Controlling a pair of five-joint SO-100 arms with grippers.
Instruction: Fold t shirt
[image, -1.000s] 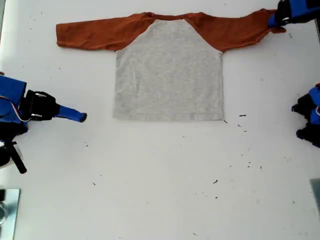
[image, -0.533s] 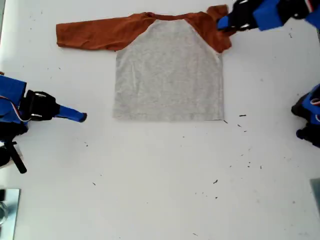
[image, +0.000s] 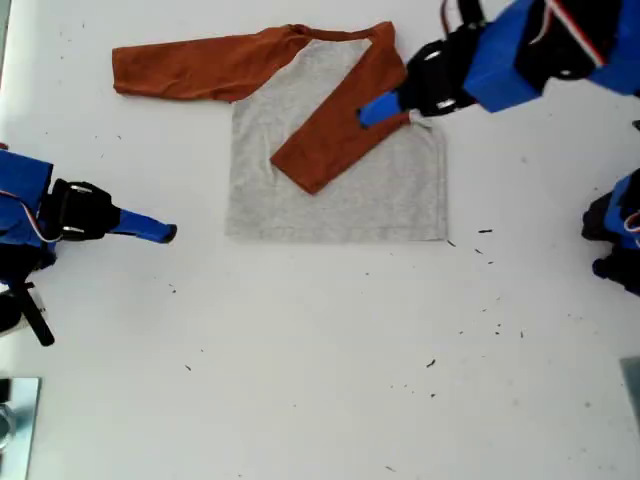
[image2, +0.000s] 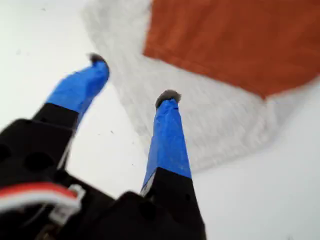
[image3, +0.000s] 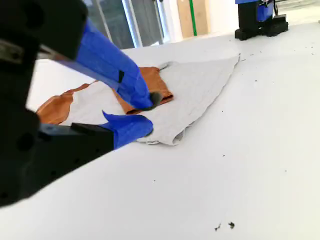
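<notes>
The t shirt (image: 340, 190) lies flat on the white table, grey body up, at the top middle of the exterior view. One rust-orange sleeve (image: 335, 135) is folded diagonally across the grey body. The other sleeve (image: 190, 65) stretches out toward the exterior view's left. My first gripper (image: 378, 110) hovers over the folded sleeve; its blue fingers (image2: 167, 135) stand open with nothing between them. My second gripper (image: 152, 231) rests near the exterior view's left edge, apart from the shirt. It points at the shirt (image3: 195, 90), jaws nearly together and holding nothing.
Blue and black arm parts (image: 615, 235) sit at the exterior view's right edge. A metal object (image: 15, 420) is in that view's bottom left corner. Small dark specks (image: 480, 250) dot the white table below the shirt.
My first gripper carried the sleeve from the exterior view's top right down and left across the grey body, laid it there diagonally and opened. The second arm stayed still.
</notes>
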